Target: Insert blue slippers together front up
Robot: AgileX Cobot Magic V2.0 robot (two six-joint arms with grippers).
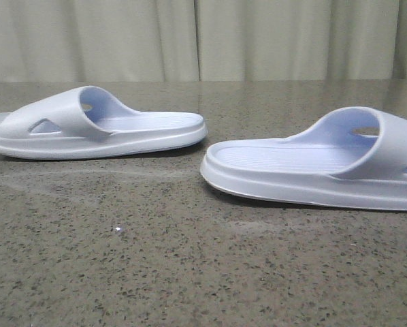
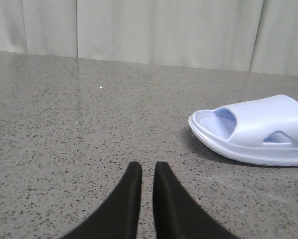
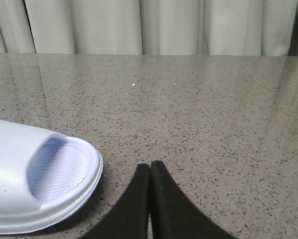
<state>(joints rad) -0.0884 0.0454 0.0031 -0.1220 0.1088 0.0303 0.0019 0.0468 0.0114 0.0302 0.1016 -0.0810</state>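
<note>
Two pale blue slippers lie sole-down and apart on the speckled table. The left slipper [image 1: 94, 126] has its strap toward the left. The right slipper [image 1: 319, 163] has its strap toward the right. Neither gripper shows in the front view. In the left wrist view my left gripper [image 2: 148, 167] is empty, its black fingers nearly together with a thin gap, and one slipper [image 2: 258, 132] lies off to the side, apart from it. In the right wrist view my right gripper [image 3: 150, 165] is shut and empty, close beside the other slipper [image 3: 34, 184] without touching it.
The grey speckled stone tabletop [image 1: 190, 272] runs back to a pale curtain [image 1: 203, 37]. No other objects show on it.
</note>
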